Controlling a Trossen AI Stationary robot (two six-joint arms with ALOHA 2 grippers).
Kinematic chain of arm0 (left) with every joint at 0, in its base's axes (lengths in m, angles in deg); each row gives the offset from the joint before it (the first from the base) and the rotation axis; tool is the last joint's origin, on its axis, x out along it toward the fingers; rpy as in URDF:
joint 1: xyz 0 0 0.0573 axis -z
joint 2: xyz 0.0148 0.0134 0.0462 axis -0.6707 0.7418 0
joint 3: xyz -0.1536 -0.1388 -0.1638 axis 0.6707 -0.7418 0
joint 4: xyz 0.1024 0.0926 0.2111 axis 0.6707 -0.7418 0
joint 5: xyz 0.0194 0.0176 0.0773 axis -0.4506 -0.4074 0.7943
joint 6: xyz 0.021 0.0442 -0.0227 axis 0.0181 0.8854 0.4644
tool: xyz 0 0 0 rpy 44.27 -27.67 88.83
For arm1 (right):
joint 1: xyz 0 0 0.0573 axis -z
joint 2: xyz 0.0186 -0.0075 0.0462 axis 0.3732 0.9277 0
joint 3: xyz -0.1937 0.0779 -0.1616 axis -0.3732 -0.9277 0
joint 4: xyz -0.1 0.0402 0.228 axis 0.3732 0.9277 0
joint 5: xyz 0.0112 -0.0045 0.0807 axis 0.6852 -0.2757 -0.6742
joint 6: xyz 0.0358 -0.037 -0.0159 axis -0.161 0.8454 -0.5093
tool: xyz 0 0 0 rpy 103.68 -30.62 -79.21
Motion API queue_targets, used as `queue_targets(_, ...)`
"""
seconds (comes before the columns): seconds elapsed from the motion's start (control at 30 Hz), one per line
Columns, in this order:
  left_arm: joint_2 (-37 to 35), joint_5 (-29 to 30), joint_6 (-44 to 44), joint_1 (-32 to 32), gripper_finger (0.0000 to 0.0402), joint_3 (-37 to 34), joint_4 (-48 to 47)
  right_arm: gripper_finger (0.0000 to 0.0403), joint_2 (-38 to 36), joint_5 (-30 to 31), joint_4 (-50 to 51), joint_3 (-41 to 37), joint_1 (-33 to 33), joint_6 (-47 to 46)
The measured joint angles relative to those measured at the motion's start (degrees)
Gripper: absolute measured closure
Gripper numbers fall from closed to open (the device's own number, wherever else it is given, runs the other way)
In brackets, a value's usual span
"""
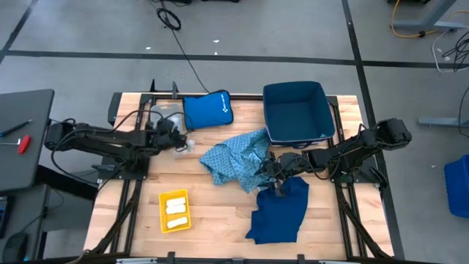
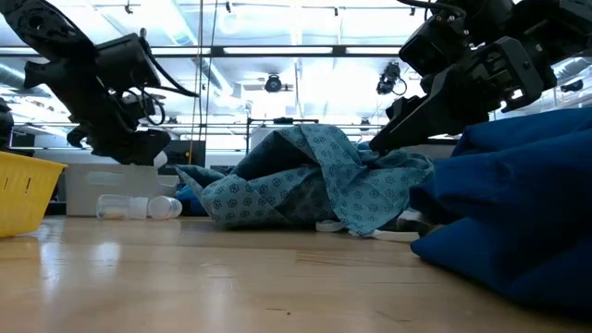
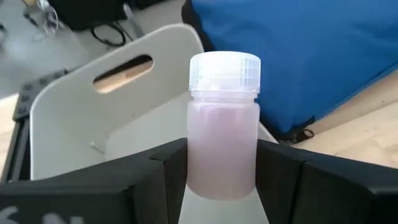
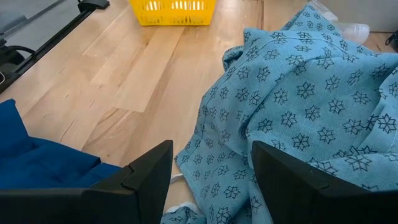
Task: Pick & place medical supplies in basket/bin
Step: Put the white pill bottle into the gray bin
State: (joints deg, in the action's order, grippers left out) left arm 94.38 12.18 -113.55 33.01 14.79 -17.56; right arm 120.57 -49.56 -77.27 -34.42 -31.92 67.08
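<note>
Vial (image 3: 222,124): clear, white-capped, upright between the left hand's fingers (image 3: 155,180), which clamp it on both sides; pale pinkish inside.
Left hand (image 1: 174,136): closed on the vial, above the bench's left rear part, just beside the pouch and next to a white handled tray (image 3: 74,118).
Other vials (image 2: 139,207): lying on the bench under the left hand, clear with white caps, in front of the tray.
Patterned cloth (image 1: 236,158): light blue, crumpled in a heap at mid-bench, between the two hands; one edge near the bin, another touching the navy cloth.
Navy cloth (image 1: 280,213): spread on the bench's right front part, its upper edge under the right hand.
Right hand (image 1: 277,174): fingers (image 4: 149,171) apart, gripping nothing, low over the spot where the patterned cloth meets the navy cloth.
Basket (image 1: 176,210): yellow, on the bench's left front part, well apart from the cloths; white rolls (image 1: 175,207) lie in it.
Bin (image 1: 297,111): navy, at the right rear of the bench, just behind the patterned cloth.
Pouch (image 1: 208,110): royal blue with white logo, at the rear, between the tray and the bin.
Bench (image 1: 220,213): light wood planks.
</note>
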Motion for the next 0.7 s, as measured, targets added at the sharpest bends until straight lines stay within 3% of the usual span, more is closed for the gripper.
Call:
queue_targets(0.17,0.0,-0.9,-0.1,-1.2,0.0172,0.0,-0.4,0.0174,0.0,0.0,0.0,0.0,0.0,0.0)
queue_targets(0.27,0.0,-0.8,0.5,-1.5,0.0149,0.0,-0.4,0.0174,0.0,0.0,0.0,0.0,0.0,0.0)
queue_targets(0.53,-0.1,-1.3,3.6,-1.3,0.017,0.9,0.2,0.0174,0.0,0.0,0.0,0.0,0.0,0.0)
queue_targets(0.7,-0.3,-12.1,12.0,-1.3,0.019,5.8,2.4,0.0174,0.0,0.0,0.0,0.0,0.0,0.1)
